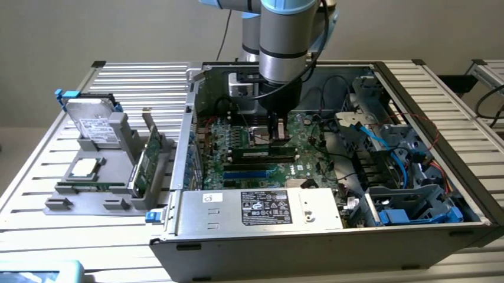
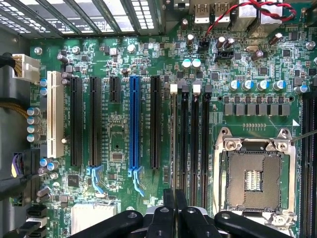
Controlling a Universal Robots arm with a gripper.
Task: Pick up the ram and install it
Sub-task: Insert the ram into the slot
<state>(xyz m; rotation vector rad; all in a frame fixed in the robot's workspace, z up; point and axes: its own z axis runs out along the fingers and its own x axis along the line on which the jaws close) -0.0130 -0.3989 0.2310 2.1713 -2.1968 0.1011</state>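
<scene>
Green ram (image 1: 264,154) lies along the motherboard (image 2: 119,129) slots; my gripper (image 2: 175,213) sits just above it, fingers pressed together.

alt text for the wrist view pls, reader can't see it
Looking straight down on a green motherboard, with the black tool over one end of four parallel memory slots. The slots lie between an empty processor socket in a metal frame and a row of long expansion slots, one blue and one white.

a robotics lab bench: an industrial arm (image 1: 285,35) over an open computer case (image 1: 315,250) on a slatted aluminium table (image 1: 134,79), a grey parts fixture (image 1: 87,203) beside it.
</scene>
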